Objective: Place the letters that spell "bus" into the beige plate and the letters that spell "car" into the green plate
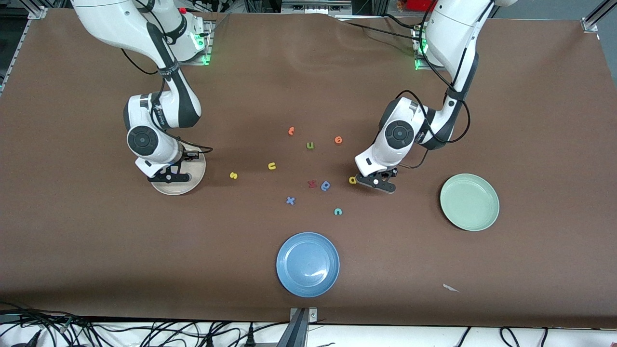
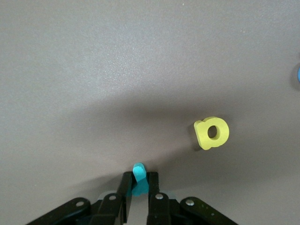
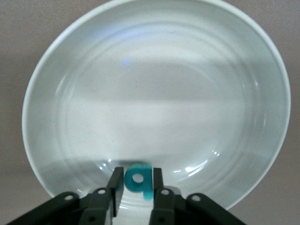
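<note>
My right gripper (image 1: 168, 177) (image 3: 136, 186) hangs low over the beige plate (image 1: 195, 179) (image 3: 154, 93). The teal b (image 3: 137, 177) stands between its fingers, which are parted just wider than the letter. My left gripper (image 1: 381, 185) (image 2: 139, 183) is down at the table, shut on the light teal-blue r (image 2: 138, 169), right beside the yellow a (image 1: 353, 180) (image 2: 212, 133). The yellow s (image 1: 233, 175) and yellow u (image 1: 272, 166) lie on the table between the two arms. The teal c (image 1: 338, 211) lies nearer the front camera than the a. The green plate (image 1: 469, 201) sits toward the left arm's end.
A blue plate (image 1: 308, 264) sits near the table's front edge. Other loose letters lie mid-table: an olive u (image 1: 310, 145), two orange letters (image 1: 338, 140) (image 1: 291, 130), a red one (image 1: 312, 183), a blue one (image 1: 326, 185) and a blue x (image 1: 290, 200).
</note>
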Available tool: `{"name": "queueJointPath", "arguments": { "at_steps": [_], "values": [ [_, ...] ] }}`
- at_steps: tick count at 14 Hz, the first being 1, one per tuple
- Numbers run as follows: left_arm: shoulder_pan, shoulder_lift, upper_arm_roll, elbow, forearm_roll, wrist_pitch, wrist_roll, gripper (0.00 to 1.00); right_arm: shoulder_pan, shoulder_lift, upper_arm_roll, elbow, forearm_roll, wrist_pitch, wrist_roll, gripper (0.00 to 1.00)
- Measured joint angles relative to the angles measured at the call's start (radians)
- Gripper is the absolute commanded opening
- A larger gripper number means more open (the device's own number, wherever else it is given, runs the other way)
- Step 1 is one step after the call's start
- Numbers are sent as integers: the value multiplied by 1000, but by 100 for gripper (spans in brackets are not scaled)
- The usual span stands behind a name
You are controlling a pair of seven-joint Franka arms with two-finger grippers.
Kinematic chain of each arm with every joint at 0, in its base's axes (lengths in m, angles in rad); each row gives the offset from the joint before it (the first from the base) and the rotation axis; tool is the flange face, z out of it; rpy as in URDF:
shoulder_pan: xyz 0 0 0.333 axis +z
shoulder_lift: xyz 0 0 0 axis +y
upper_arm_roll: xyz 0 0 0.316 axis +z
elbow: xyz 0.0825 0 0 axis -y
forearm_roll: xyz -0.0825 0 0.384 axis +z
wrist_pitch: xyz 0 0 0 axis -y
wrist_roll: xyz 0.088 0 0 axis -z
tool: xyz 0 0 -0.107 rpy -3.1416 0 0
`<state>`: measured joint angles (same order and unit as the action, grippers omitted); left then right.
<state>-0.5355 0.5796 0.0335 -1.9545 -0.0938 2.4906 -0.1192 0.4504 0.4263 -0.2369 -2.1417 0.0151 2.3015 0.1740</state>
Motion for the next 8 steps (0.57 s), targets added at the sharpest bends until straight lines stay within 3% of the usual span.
{"name": "queueJointPath", "arguments": {
  "at_steps": [4, 7, 8],
  "values": [
    [59, -30, 21, 60, 0, -98, 36, 3, 3, -25, 16, 75, 1, -37, 28, 100],
    [168, -77, 35, 76, 48, -198, 140, 3, 15, -26, 78, 198, 16, -91, 195, 99],
    [212, -85, 37, 81, 91, -222, 153, 3, 21, -16, 95, 224, 39, -92, 271, 90]
  ]
}}
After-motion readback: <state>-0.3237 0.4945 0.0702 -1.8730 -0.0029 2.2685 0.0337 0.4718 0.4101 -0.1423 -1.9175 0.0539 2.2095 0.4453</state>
